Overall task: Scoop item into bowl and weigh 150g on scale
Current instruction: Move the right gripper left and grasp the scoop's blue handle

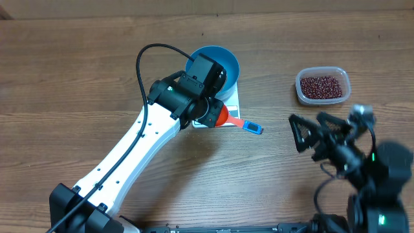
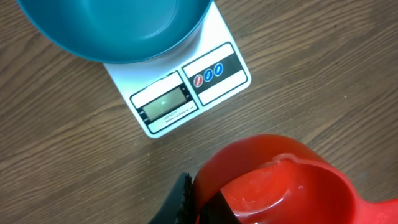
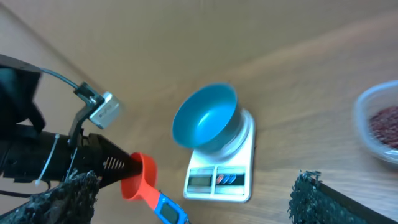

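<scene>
The blue bowl (image 1: 223,59) stands empty on the white scale (image 1: 234,98); both also show in the left wrist view, bowl (image 2: 118,28) and scale (image 2: 186,87). My left gripper (image 1: 208,111) is shut on the rim of an empty red scoop (image 2: 280,180), held just in front of the scale's display. The scoop's handle ends in a blue digital grip (image 1: 253,128). The item, dark red beans (image 1: 321,85), lies in a clear tub at the right. My right gripper (image 1: 309,133) hovers open, empty, below the tub.
The clear tub (image 1: 299,90) sits apart from the scale, to its right. In the right wrist view the bowl (image 3: 205,115), the scale (image 3: 221,177) and the scoop (image 3: 142,177) lie ahead, and the tub (image 3: 364,106) is at the right edge.
</scene>
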Controlling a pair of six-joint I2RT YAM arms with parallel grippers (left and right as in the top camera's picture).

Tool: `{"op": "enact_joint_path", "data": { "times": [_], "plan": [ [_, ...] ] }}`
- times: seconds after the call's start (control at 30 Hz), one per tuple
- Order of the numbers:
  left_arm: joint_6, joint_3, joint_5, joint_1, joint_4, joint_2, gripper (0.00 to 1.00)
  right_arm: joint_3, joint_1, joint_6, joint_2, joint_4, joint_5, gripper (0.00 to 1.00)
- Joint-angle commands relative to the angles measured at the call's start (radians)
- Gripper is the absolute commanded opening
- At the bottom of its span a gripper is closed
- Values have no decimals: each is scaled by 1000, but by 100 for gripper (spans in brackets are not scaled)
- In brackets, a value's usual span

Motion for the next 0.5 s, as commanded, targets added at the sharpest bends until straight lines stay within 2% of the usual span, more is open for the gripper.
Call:
{"op": "enact_joint_path", "data": {
  "times": [0.0, 0.13, 0.33, 0.47],
  "plan": [
    [19, -4, -6, -4, 3, -11, 4, 58, -3, -32, 201, 8, -232, 100],
    [19, -4, -6, -1, -1, -6, 4, 60, -3, 31, 403, 97, -449, 100],
    [18, -4, -6, 9, -1, -6, 4, 60, -3, 36, 597, 230, -748, 100],
    [10, -4, -5, 8, 0, -6, 4, 60, -3, 69, 637, 240, -751, 100]
  ]
}}
